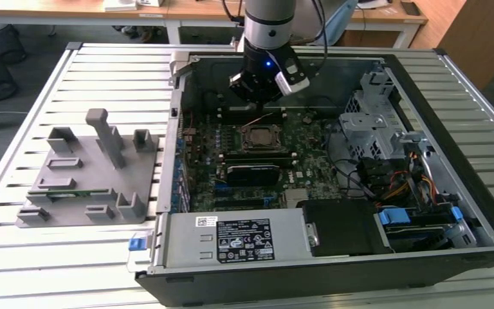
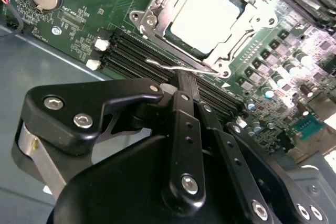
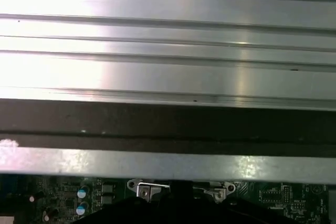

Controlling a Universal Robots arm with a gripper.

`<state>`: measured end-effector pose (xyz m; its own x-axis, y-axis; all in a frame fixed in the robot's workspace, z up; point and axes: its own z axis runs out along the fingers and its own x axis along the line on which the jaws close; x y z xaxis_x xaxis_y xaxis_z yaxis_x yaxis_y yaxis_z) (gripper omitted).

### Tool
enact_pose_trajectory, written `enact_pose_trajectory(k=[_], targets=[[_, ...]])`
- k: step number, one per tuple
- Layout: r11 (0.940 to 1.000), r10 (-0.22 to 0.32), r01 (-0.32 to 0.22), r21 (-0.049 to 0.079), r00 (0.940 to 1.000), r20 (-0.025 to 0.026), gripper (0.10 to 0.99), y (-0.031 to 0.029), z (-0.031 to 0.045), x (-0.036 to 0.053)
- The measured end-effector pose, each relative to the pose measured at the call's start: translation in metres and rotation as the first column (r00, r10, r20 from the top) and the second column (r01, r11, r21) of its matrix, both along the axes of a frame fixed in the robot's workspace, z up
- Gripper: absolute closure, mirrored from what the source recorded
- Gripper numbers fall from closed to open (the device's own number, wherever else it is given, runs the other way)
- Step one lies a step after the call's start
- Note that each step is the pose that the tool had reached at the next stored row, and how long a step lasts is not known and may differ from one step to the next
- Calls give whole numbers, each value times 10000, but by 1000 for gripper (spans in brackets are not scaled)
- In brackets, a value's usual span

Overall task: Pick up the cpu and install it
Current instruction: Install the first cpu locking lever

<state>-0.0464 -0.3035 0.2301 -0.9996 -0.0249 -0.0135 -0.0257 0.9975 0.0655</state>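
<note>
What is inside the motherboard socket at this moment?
The cpu lies in the socket, its silver top showing through the metal retention frame. The frame covers its edges; the contacts beneath are hidden.

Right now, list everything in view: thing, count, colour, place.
cpu: one, silver, seated in the motherboard socket under the metal frame.
motherboard: one, green, floor of the case.
computer case: one, black and grey, open on the slatted table.
power supply: one, grey, near edge of the case.
fixture: one, grey, on the table at the exterior view's left.
tool: one, black, at the socket's lever wire.
</note>
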Motion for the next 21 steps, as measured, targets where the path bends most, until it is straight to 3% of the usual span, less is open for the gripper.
enact_pose_trajectory(k=[8,21], targets=[[10000,-2,2,2,10000,0,980,0,-28,80],[10000,-2,2,1,10000,0,980,1,-164,168]])
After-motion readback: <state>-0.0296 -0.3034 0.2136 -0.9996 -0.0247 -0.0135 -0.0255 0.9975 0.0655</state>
